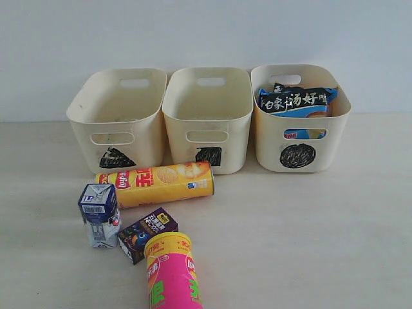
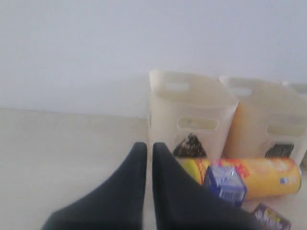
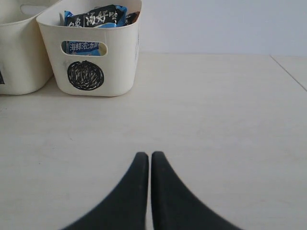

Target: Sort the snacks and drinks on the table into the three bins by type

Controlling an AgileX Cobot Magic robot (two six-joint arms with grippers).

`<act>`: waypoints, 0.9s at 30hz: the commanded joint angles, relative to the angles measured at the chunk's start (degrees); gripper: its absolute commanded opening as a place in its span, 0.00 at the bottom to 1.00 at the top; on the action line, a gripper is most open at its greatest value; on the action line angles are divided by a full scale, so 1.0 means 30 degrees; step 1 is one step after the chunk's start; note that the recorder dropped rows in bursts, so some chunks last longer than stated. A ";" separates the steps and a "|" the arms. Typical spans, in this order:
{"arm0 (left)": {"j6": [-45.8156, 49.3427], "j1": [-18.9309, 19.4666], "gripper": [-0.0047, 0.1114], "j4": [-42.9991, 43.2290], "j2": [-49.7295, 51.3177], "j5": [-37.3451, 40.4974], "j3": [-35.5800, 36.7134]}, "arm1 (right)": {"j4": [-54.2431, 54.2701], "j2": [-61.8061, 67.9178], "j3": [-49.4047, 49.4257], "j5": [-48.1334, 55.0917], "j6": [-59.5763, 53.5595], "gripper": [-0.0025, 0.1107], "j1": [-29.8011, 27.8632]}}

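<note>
Three cream bins stand in a row at the back: triangle bin [image 1: 116, 119], square bin [image 1: 207, 118], circle bin [image 1: 300, 116]. A blue noodle packet [image 1: 297, 102] stands inside the circle bin; the orange packet is hidden. In front lie the yellow-orange Lay's tube [image 1: 156, 183] on its side, the blue-and-white gable carton [image 1: 100, 214], the dark purple box [image 1: 147, 234] and the pink tube [image 1: 172, 273]. My left gripper [image 2: 149, 146] is shut and empty, short of the carton [image 2: 225, 183] and triangle bin [image 2: 189, 115]. My right gripper [image 3: 146, 155] is shut and empty over bare table, short of the circle bin [image 3: 91, 55].
The pale wood-grain table [image 1: 322, 225] ends at a white wall behind the bins. Neither arm shows in the exterior view. The triangle and square bins look empty inside. A table seam [image 3: 288, 72] runs at the far right of the right wrist view.
</note>
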 commanded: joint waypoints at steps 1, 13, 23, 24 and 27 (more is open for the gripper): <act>-0.1879 0.0054 0.08 -0.0462 -0.0053 -0.4254 -0.0083 | -0.0235 -0.0126 0.0084 -0.0128 0.0000 0.02 -0.0052; -0.6700 0.0054 0.08 0.0457 0.0773 -0.9406 -0.1900 | -0.0235 -0.0126 0.0084 -0.0128 0.0000 0.02 -0.0052; -0.3806 0.0054 0.08 0.0706 0.7203 -0.2847 -0.8115 | -0.0235 -0.0126 0.0084 -0.0128 0.0000 0.02 -0.0052; -0.3660 0.0054 0.08 0.0953 0.7815 -0.1980 -0.8758 | -0.0235 -0.0126 0.0084 -0.0128 0.0000 0.02 -0.0052; -0.2604 0.0054 0.08 0.0953 0.9864 0.0155 -1.0400 | -0.0235 -0.0126 0.0084 -0.0128 0.0000 0.02 -0.0052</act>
